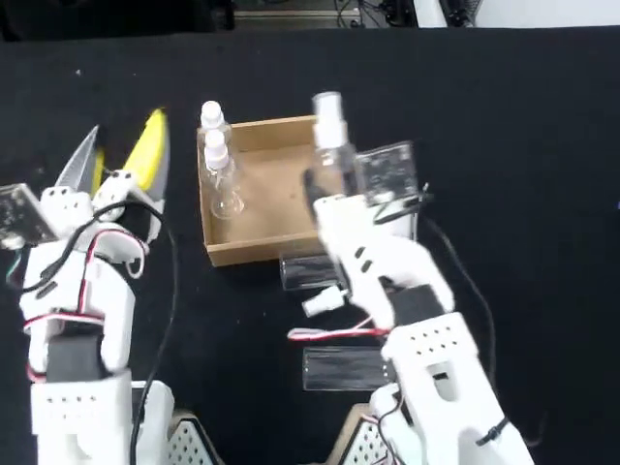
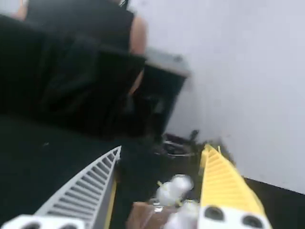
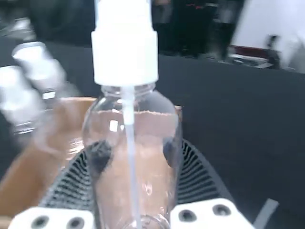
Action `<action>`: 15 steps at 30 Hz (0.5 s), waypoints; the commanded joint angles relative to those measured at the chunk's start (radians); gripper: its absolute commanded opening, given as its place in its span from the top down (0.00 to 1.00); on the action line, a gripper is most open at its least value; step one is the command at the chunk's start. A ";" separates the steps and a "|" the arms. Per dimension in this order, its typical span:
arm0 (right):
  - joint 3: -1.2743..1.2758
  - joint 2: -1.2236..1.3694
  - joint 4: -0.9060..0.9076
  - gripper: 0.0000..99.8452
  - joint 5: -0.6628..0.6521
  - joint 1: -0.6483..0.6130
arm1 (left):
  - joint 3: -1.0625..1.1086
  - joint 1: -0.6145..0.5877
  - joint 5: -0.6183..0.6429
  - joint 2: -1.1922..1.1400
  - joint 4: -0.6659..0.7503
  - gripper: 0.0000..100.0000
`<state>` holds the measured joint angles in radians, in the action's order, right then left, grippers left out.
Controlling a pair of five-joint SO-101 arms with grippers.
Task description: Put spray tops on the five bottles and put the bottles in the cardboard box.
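Two standing bottles with spray tops on are already inside the cardboard box, at the side nearest the left claw, which is part open and holds nothing beside the box. The right claw is squeezed tight around a held bottle, upright above the other side of the box. Two lying bottles wait on the desk just in front of the box, with what looks like a loose spray top between them. From the left wrist, the open left claw points at the standing bottles. From the right wrist, the held bottle wears its spray top, with the box behind it. I think bottle three is going in now. Next, the right claw should lower it straight down, away from the other two, and let go.
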<state>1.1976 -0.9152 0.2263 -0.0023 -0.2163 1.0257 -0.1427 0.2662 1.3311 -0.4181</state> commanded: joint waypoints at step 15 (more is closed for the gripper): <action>-0.323 0.337 -0.186 0.99 -0.167 0.744 | 0.549 -0.186 0.003 -0.203 0.582 0.76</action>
<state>0.9628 -0.7465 0.1649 -0.1450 0.4327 1.4876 -0.2977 0.2677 1.1239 -0.0176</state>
